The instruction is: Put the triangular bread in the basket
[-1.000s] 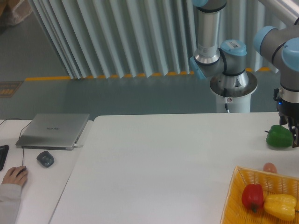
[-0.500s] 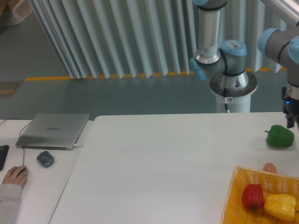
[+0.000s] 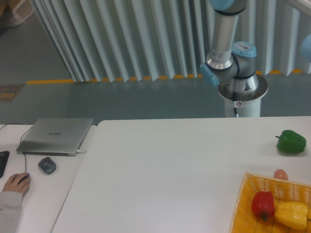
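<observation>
Nearest me, at the lower right, sits the yellow-orange woven rectangular basket point(image 3: 243, 204), cut off by the frame edge, holding a glossy red bell pepper point(image 3: 262, 204) with a yellow bell pepper point(image 3: 291, 214) touching it on the right. Just beyond the basket's far rim a small rounded pinkish-tan item point(image 3: 280, 174) lies on the white table point(image 3: 165, 170); I cannot tell what it is, and I see no triangular bread anywhere, so I cannot say which way it lies from the jaws or how its long axis runs. Farther back and to the right a green bell pepper point(image 3: 291, 141) rests alone on the table. Behind the table stands the arm's grey-and-blue base and upright link point(image 3: 228, 63); the rest of the arm leaves the frame up and right. The gripper is out of sight, so I cannot tell how its jaws stand. My judgement: the bread lies off the right edge.
</observation>
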Available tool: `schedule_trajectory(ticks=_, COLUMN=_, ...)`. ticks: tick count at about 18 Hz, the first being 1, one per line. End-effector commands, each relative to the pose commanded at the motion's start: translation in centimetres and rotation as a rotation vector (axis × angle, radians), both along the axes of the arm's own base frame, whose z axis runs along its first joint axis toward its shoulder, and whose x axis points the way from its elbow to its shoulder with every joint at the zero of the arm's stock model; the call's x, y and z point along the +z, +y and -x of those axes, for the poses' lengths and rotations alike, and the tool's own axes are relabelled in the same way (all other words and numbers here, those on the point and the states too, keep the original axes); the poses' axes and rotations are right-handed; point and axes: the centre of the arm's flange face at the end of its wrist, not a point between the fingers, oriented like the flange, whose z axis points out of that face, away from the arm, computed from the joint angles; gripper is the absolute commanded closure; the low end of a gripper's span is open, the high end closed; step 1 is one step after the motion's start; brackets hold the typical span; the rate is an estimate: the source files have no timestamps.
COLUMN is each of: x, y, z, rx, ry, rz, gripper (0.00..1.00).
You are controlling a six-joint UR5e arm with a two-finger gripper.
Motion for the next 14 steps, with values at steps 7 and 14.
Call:
schedule_trajectory(ticks=7, x=-5.6, y=0.6, z=2.0, rx=0.000, ry=-0.024, rz=0.014, gripper=0.00)
schedule_trajectory(ticks=14, x=-7.0, y=0.4, z=2.6, rx=0.001, ry=-0.003, rz=0.062, gripper=0.02)
